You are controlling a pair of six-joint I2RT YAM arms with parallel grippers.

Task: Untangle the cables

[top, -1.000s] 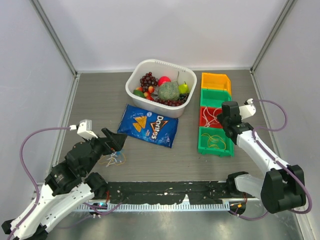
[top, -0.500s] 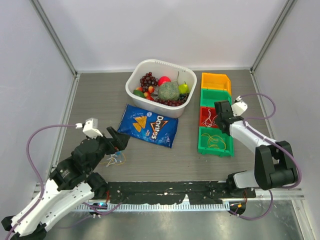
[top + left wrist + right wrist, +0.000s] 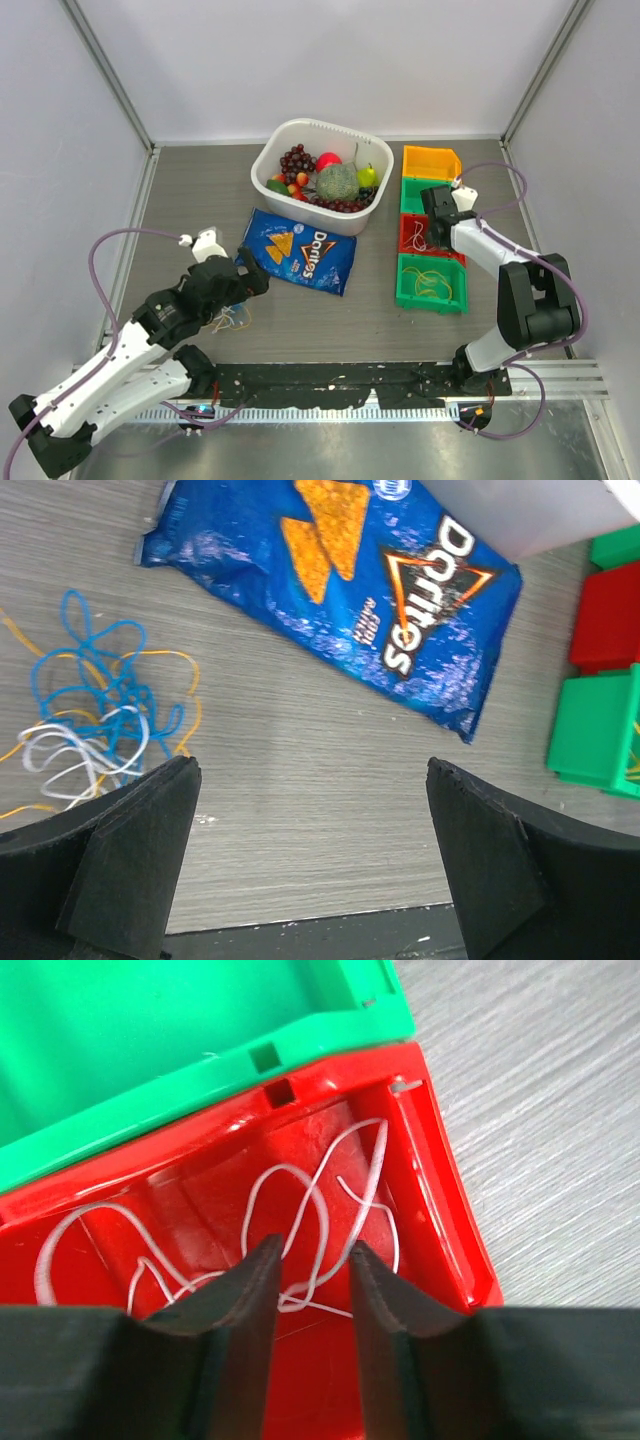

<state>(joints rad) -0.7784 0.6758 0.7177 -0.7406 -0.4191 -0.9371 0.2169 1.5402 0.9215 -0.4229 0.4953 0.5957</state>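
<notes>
A tangle of thin blue, yellow and white cables (image 3: 100, 710) lies on the table, small in the top view (image 3: 228, 318). My left gripper (image 3: 310, 770) hangs wide open just right of it, over bare table, holding nothing; from above it (image 3: 250, 283) sits between the tangle and the chip bag. A loose white cable (image 3: 300, 1210) lies in the red bin (image 3: 440, 1190). My right gripper (image 3: 310, 1255) hovers over that cable with its jaws partly open, and loops of the cable show between them. A yellow cable (image 3: 432, 283) lies in the near green bin (image 3: 404, 296).
A blue Doritos bag (image 3: 297, 251) lies mid-table, also in the left wrist view (image 3: 340, 590). A white tub (image 3: 300, 128) of fruit stands behind it. The bins stand in a row at the right: orange bin (image 3: 432, 162), green, red bin (image 3: 408, 240), green.
My right arm has come down over the red bin and its jaws have parted. The left arm has come down too, its jaws slightly wider.
</notes>
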